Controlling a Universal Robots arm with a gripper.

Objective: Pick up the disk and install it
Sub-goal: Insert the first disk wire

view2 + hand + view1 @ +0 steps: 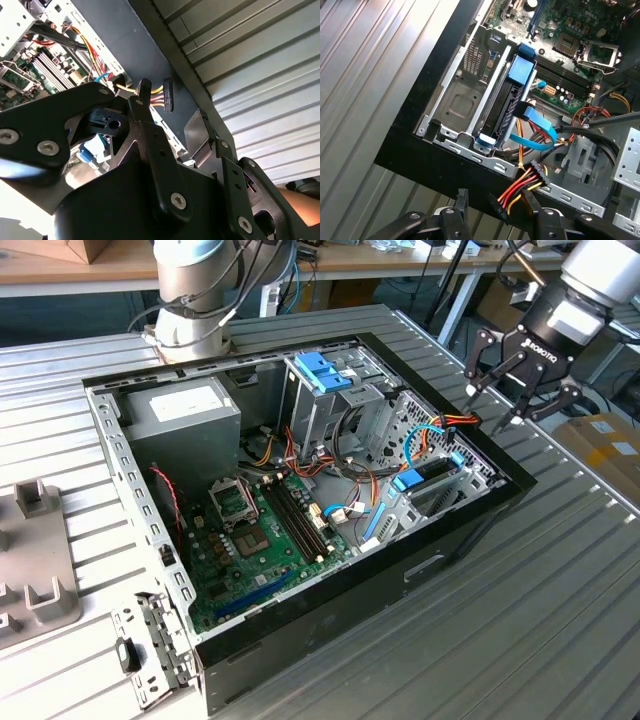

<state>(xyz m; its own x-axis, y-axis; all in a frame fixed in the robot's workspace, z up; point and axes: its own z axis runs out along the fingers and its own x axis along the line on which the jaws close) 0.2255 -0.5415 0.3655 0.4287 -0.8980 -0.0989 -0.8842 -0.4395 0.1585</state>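
The disk stands on edge in its bay at the right of the case in the exterior view, blue cable not attached; judge it seated. The gripper hovers at upper right, fingers half open, gripping nothing (a loose power plug lies between them). Wiring crowds the bay.

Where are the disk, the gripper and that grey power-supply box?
disk (506, 110), first wrist view, on its black side edge.
gripper (515, 402), exterior view, midway between its open fingertips.
grey power-supply box (185, 407), exterior view, on its white label.
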